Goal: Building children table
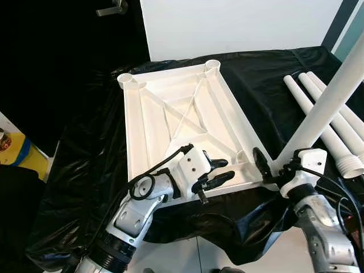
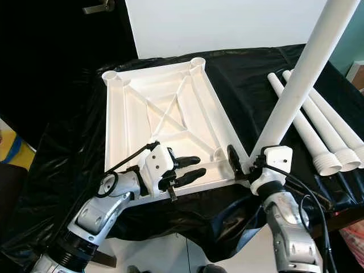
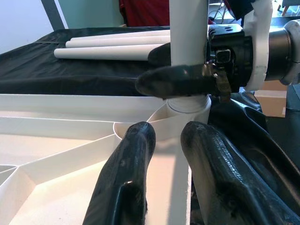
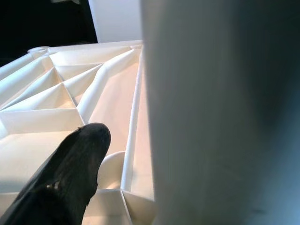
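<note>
- Tabletop (image 1: 170,122): showing plain white, ribbed underside with crossing diagonal ribs.
- Held leg (image 2: 301,74): showing plain white.
- Three spare legs (image 2: 318,133): lying plain white.
- Surface cover (image 1: 85,165): showing glossy black, crinkled.
- Left gripper (image 1: 213,173) and right gripper (image 2: 242,165): showing black fingers, white housings, silver arms.
- Wall panel (image 1: 239,25): showing white.
- Corner object (image 1: 20,153): showing yellow with blue band.

A room in a home: white wall (image 1: 239,25) at 12 o'clock, door handle (image 1: 112,8) at 11, black sheet (image 1: 85,170) over furniture, tiled floor (image 1: 182,256) at 6.
</note>
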### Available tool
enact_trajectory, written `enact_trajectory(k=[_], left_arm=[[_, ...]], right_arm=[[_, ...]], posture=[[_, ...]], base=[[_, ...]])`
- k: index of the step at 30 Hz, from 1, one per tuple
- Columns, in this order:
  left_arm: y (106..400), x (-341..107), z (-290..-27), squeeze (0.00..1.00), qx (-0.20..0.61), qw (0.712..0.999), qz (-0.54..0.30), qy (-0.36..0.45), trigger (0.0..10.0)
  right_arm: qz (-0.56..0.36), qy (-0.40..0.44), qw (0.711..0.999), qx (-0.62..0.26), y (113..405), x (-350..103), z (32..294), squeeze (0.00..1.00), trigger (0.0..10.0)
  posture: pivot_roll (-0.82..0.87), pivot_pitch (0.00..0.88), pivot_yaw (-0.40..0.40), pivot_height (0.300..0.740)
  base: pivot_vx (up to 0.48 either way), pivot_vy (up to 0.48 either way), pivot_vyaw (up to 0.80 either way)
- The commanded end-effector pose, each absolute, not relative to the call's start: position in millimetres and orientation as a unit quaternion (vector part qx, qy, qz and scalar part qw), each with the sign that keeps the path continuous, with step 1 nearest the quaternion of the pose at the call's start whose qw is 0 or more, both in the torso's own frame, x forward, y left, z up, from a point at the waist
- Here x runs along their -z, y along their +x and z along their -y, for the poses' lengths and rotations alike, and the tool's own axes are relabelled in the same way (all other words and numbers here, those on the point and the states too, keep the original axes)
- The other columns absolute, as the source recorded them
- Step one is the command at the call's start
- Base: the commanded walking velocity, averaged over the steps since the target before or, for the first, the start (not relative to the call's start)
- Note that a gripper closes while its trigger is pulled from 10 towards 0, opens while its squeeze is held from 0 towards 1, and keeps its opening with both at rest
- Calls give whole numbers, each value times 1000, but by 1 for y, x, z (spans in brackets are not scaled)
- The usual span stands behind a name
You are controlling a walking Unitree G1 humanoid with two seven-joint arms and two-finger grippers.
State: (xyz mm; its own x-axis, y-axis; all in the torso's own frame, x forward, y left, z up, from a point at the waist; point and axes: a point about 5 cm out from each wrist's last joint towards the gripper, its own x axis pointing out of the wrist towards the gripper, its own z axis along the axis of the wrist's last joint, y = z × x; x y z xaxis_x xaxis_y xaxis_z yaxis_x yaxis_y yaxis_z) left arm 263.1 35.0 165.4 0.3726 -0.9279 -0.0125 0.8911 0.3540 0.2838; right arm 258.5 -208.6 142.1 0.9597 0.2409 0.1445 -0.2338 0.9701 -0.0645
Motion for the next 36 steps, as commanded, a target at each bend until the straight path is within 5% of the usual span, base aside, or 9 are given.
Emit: enact_trajectory(k=[1, 7, 8, 10, 11, 20, 21, 22, 36], left_arm=[[265, -165, -36, 0, 544, 826, 74, 126, 10000], [265, -165, -36, 0, 544, 826, 75, 128, 10000], [265, -165, -37, 0, 543, 827, 75, 128, 10000], [265, -165, -37, 0, 542, 827, 75, 128, 10000], [265, -165, -37, 0, 542, 827, 75, 128, 10000], [264, -164, -38, 0, 542, 827, 73, 128, 10000], [263, -163, -38, 0, 542, 827, 72, 128, 10000], [263, -163, -38, 0, 543, 827, 72, 128, 10000], [261, -162, -36, 0, 546, 825, 73, 127, 10000]], right_arm=[[65, -32, 987, -142, 262, -139, 210, 0, 10000], [49, -63, 980, -181, 269, -135, 217, 0, 9098], [45, -66, 980, -183, 270, -133, 219, 0, 1451], [43, -67, 979, -186, 270, -132, 220, 0, 1451], [40, -70, 979, -187, 270, -131, 222, 0, 0], [28, -67, 979, -190, 268, -124, 226, 0, 0], [26, -66, 979, -189, 268, -123, 228, 0, 2941], [24, -66, 980, -187, 268, -122, 229, 0, 10000], [16, -44, 992, -114, 268, -116, 230, 0, 10000]], posture=[[-175, 98, 45, 740], [-164, 90, 39, 740], [-160, 90, 36, 740], [-160, 90, 36, 740], [-159, 91, 35, 740], [-155, 91, 35, 740], [-156, 90, 35, 740], [-156, 90, 35, 740], [-157, 79, 27, 740]], base=[[0, 0, 0], [0, 0, 0], [0, 0, 0], [0, 0, 0], [0, 0, 0], [0, 0, 0], [0, 0, 0], [0, 0, 0], [0, 0, 0]])
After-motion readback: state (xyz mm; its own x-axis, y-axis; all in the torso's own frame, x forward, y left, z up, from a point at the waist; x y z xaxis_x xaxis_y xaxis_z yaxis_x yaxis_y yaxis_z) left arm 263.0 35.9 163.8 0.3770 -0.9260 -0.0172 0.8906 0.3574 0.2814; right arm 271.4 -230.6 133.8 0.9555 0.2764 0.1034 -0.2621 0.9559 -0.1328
